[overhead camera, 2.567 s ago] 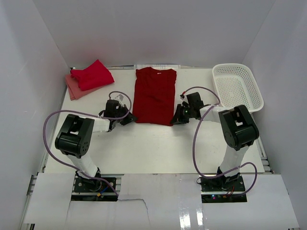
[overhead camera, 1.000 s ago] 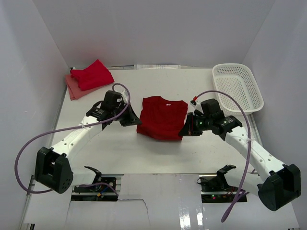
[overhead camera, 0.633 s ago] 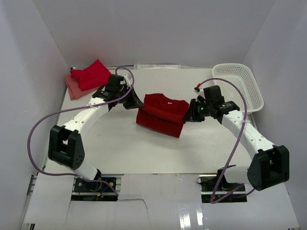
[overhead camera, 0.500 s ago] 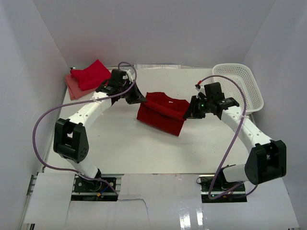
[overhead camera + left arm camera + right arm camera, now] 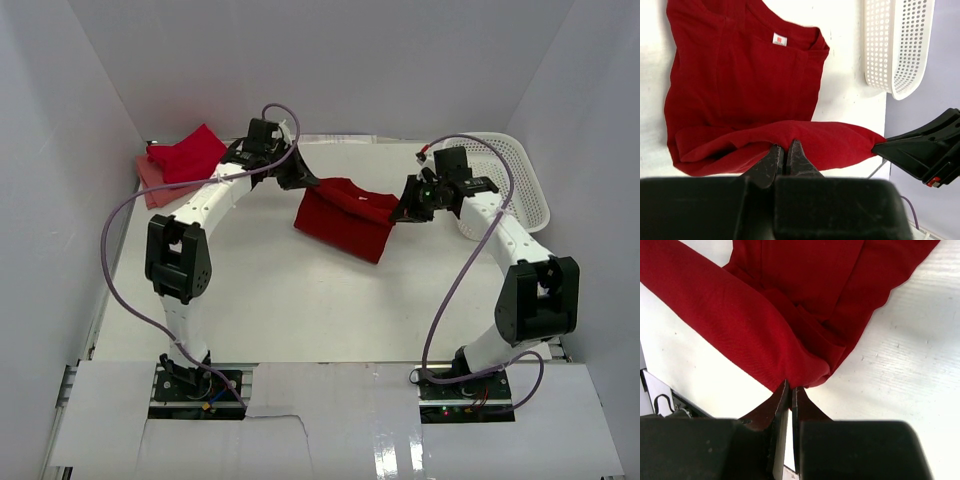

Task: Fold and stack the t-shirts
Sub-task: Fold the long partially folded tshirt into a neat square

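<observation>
- Centre t-shirt (image 5: pixel 345 215): deep red and plain, with a small white neck label (image 5: pixel 779 39) (a tiny red mark sits on it).
- Folded t-shirt (image 5: pixel 190 155), upper left of the overhead frame: a brighter, pinker red, no pattern.
- Salmon t-shirt (image 5: pixel 150 187), upper left too: pale salmon-pink, plain.
- Basket (image 5: pixel 897 45), upper right: white, pierced with rows of small round holes.
- Desk (image 5: pixel 260 290): plain white.
- Arms (image 5: pixel 215 195): white links, black joints.
- Left fingers (image 5: pixel 799 161) and right fingers (image 5: pixel 777 405): black.
</observation>
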`<action>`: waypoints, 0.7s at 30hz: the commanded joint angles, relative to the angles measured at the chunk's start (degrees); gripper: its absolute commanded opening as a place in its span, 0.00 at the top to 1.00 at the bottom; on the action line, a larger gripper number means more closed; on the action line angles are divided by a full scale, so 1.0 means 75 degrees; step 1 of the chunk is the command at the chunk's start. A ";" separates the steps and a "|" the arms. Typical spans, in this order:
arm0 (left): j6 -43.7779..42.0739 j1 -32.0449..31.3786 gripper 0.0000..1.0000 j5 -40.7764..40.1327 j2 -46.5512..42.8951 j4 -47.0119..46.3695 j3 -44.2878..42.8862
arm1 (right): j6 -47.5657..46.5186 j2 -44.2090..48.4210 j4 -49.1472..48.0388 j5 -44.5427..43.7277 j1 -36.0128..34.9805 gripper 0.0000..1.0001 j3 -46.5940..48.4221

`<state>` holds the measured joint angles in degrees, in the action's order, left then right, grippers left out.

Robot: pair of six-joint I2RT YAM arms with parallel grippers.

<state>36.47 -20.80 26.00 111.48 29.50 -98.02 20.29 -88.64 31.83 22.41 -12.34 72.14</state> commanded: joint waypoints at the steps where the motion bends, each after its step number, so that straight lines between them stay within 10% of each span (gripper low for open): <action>1: 0.0012 0.0042 1.00 0.0096 0.0462 -0.0042 -0.0816 | -0.0210 -0.0403 -0.0026 0.0011 0.0145 0.92 0.0681; 21: 0.0539 0.0406 1.00 0.0400 0.3989 -0.0708 -0.4662 | -0.0163 -0.3471 0.0080 0.0398 0.1258 0.92 0.3693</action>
<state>39.07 -19.03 28.01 138.76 28.62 -131.15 19.90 -110.32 32.86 24.40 -4.64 96.53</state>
